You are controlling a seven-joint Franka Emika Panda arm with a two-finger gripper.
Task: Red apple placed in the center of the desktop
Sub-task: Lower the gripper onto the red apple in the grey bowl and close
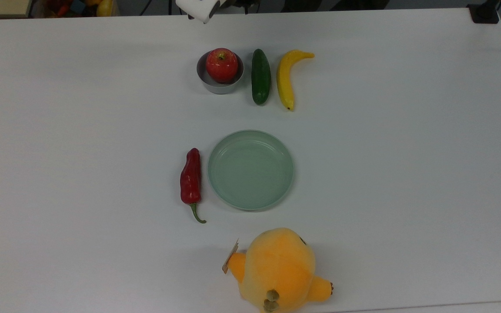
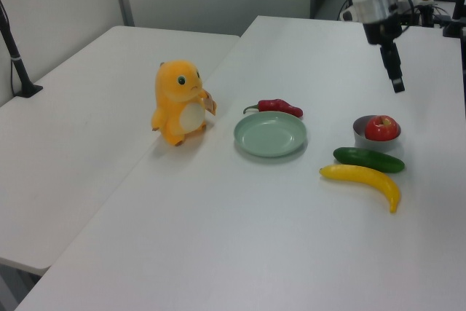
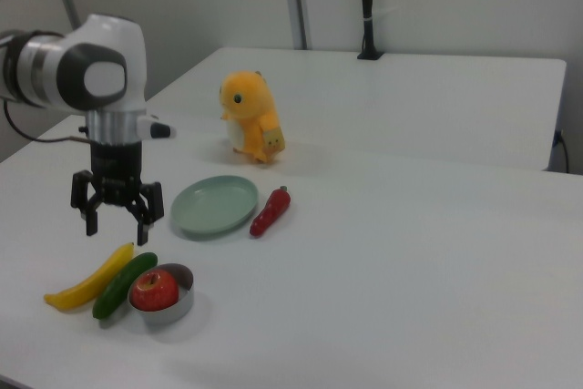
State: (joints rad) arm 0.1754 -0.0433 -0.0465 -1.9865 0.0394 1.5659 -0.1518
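Hand: my two-finger black hand [image 3: 117,222] hung in the air above the surface, fingers [image 3: 146,221] spread apart and pointing down, nothing between them.
Hand position: in the left view my hand [image 2: 397,78] was above and just behind the apple, not touching it.
Apple: the round glossy red apple [image 1: 222,65] sat inside the low grey metal cup [image 1: 219,85], stem dimple up.
Surface: the large plain white surface [image 1: 407,152] carried everything.
Row by the cup: dark green cucumber [image 1: 260,76] just beside the cup, curved yellow banana [image 1: 286,79] beyond it, toward the top view's right.
Middle: round pale-green plate [image 1: 250,169] with the long dark-red chili pepper [image 1: 191,178] just beside it on the top view's left.
Near edge: orange plush toy [image 1: 278,269] stood upright, well apart from the apple.
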